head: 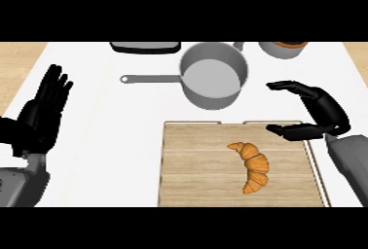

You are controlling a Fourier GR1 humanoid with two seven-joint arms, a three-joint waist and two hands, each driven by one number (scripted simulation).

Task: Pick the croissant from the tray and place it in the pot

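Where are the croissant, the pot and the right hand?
croissant (253,164): head view, middle of its body.
pot (211,80): head view, bare inside floor.
right hand (327,108): head view, on the palm.

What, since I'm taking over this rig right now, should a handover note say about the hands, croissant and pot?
Left hand: open, fingers up, resting at the left, holding nothing.
Right hand: open, thumb and fingers apart, by the tray's far right corner, holding nothing.
Croissant: lying on the tray, not gripped.
Pot: beyond the tray, nothing visible inside.
Done: nothing yet.
Left: grasp the croissant, carry it over, place it in the pot.
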